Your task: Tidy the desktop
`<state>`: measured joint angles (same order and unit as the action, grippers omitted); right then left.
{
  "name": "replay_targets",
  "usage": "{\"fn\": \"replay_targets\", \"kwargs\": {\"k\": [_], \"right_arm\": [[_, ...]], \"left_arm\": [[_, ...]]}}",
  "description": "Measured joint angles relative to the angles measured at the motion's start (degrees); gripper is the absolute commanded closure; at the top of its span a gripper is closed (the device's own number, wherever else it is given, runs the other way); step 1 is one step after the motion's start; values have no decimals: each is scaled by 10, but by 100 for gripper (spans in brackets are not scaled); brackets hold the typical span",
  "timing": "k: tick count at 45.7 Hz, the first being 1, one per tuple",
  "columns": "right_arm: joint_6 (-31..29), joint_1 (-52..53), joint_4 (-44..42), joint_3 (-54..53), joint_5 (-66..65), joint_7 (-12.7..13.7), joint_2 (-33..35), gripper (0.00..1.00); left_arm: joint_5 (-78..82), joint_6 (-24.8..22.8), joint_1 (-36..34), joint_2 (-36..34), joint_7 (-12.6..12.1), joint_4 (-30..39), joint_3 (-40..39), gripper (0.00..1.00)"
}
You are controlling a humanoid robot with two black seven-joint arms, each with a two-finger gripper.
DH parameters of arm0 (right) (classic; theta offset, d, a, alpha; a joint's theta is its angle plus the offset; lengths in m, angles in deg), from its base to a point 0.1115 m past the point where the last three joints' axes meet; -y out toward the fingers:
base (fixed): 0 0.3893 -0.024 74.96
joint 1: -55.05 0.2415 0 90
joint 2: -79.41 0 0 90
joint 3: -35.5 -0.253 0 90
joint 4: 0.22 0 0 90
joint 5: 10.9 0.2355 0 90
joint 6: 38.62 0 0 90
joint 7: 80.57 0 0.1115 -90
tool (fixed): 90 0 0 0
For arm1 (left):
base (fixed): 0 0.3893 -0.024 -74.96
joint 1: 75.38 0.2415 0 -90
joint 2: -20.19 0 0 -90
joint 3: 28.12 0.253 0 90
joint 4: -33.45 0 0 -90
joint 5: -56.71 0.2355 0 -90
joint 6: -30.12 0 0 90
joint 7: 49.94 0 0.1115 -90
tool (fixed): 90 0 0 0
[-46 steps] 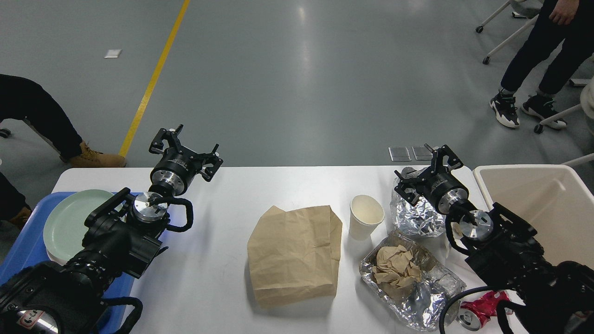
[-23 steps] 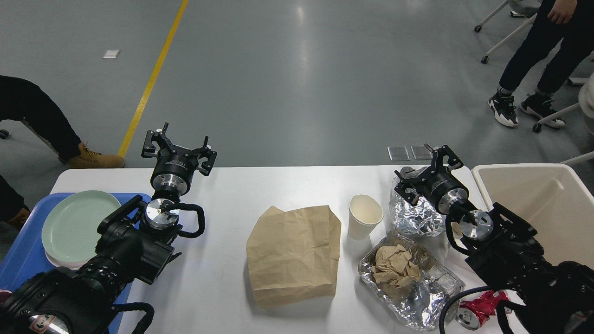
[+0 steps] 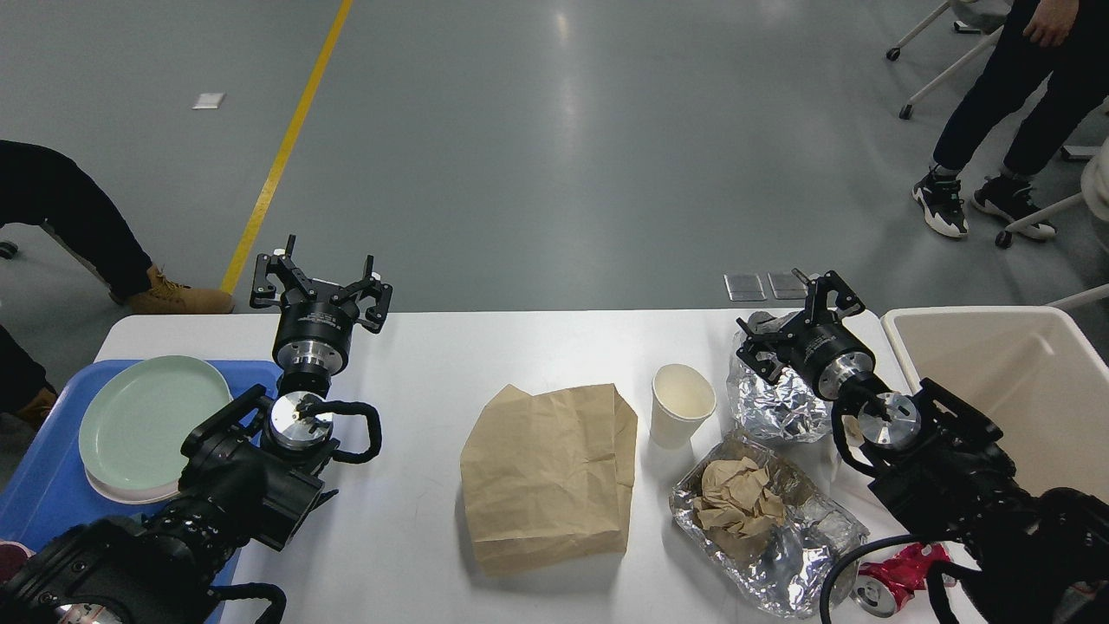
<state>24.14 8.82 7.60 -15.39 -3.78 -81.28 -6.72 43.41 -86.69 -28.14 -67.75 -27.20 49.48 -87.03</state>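
Tabletop [image 3: 416, 520]: white, matte, rounded far corners; it fills the lower half of the head view, with the brown paper bag at about its middle.
Brown paper bag [image 3: 548, 474]: creased, lying flat.
Paper cup [image 3: 682, 404]: white, upright, just right of the paper bag's far corner.
Foil tray [image 3: 784, 555]: crinkled, right of the paper bag towards the near edge, with a crumpled brown paper wad [image 3: 736, 504] lying in it.
Foil ball [image 3: 778, 400]: crumpled, right of the paper bag beyond the cup, at the far edge.
Red can [image 3: 897, 574]: crushed, far right of the paper bag at the near edge, partly hidden by the arm.
Blue tray [image 3: 43, 485]: at the tabletop's left end, well left of the paper bag, carrying a pale green plate [image 3: 152, 420] stacked on a white one.
Beige bin [image 3: 1022, 390]: off the tabletop's right end, well right of the paper bag.
Left hand [image 3: 320, 279]: above the far edge, left of the paper bag; fingers spread apart, gripping nothing.
Right hand [image 3: 793, 316]: over the foil ball, right of the paper bag; fingers spread apart, whether they touch the foil I cannot tell.
Floor [image 3: 554, 156]: grey, glossy, with a yellow line [image 3: 286, 147] beyond the paper bag to the left.
People: legs and shoes far left and far right of the paper bag.
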Motion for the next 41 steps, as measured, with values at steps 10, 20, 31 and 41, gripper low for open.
{"fn": "replay_targets", "kwargs": {"k": [10, 20, 31, 41], "right_arm": [[0, 0, 0, 0, 0, 0, 0, 0], [0, 0, 0, 0, 0, 0, 0, 0], [0, 0, 0, 0, 0, 0, 0, 0], [0, 0, 0, 0, 0, 0, 0, 0]], "left_arm": [[1, -24, 6, -1, -7, 0, 0, 3], [1, -25, 7, -1, -3, 0, 1, 3], [1, -25, 7, -1, -2, 0, 1, 3], [1, -26, 7, -1, -2, 0, 1, 3]]}}
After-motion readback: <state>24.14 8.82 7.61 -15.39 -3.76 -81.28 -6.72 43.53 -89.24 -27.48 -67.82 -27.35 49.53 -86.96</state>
